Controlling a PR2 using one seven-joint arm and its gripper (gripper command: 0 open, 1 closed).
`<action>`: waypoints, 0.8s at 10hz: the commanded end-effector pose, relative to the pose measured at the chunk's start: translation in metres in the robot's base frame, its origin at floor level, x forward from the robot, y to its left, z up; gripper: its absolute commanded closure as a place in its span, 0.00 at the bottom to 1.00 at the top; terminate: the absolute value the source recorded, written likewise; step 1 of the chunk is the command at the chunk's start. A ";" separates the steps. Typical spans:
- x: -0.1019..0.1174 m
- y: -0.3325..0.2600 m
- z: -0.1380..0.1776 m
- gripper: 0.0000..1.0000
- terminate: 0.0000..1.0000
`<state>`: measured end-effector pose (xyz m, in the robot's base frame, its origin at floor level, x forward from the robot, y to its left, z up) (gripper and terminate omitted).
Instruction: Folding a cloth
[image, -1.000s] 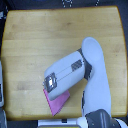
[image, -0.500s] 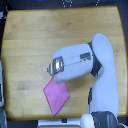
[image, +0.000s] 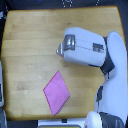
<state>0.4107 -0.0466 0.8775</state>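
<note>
The pink-magenta cloth (image: 56, 92) lies flat on the wooden table (image: 30, 45) near its front edge. It shows as a diamond shape and nothing covers it. My gripper (image: 60, 49) is the small grey tip at the end of the white forearm (image: 85, 46). It hovers over the middle of the table, above the cloth in the picture and apart from it. It holds no cloth. The frame is too blurred to show how its jaws stand.
The white arm and robot body (image: 112, 75) fill the exterior view's right side. A pale object (image: 1, 82) sits at the exterior view's left edge. Dark cables (image: 67, 4) lie beyond the table's far edge.
My arm has drawn away from the cloth, up and toward the exterior view's right. The cloth, partly under the gripper before, now lies fully uncovered on the table.
</note>
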 end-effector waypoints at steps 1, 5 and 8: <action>0.059 -0.079 0.016 0.00 0.00; 0.082 -0.128 0.055 0.00 0.00; 0.079 -0.154 0.101 0.00 0.00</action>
<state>0.4827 -0.1605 0.9191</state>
